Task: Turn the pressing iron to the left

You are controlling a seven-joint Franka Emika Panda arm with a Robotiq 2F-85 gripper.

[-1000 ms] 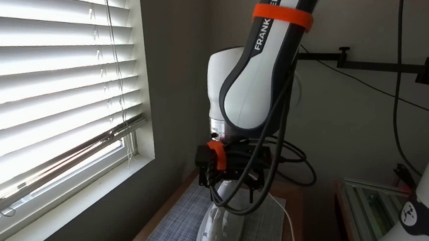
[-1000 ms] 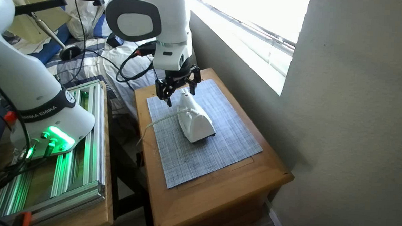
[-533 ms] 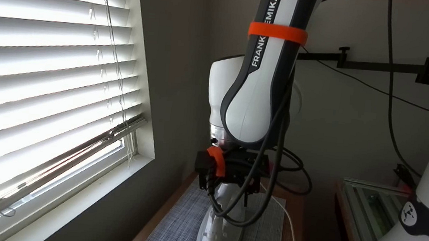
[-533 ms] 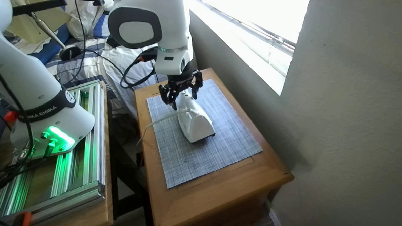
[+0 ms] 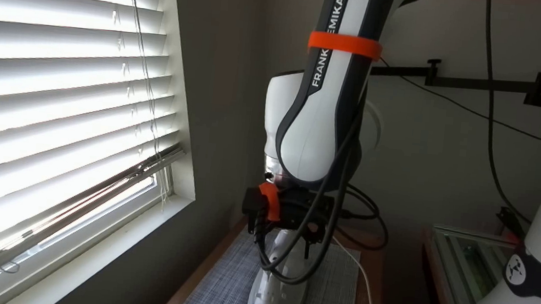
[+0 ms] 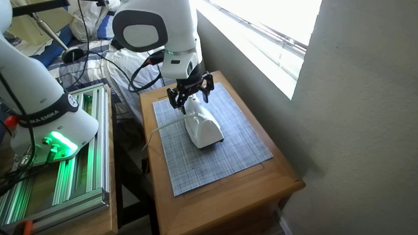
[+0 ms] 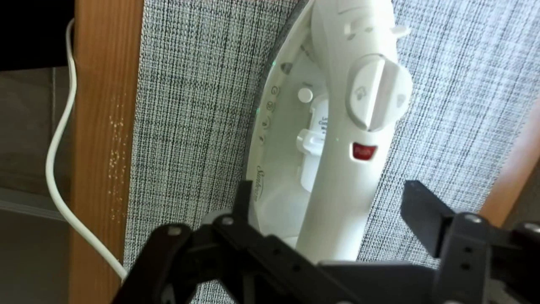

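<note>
Between the long edges of the counter, the pressing iron seems unturned, the gripper spread wide astride its handle (grasp and turn likely remain).

White plastic pressing iron is sitting soleplate down between long edges of worktop, in exterior view lying nearer far short edge, heel facing near short edge; arched handle is carrying dial and red button; white cord is trailing over left long edge
</note>
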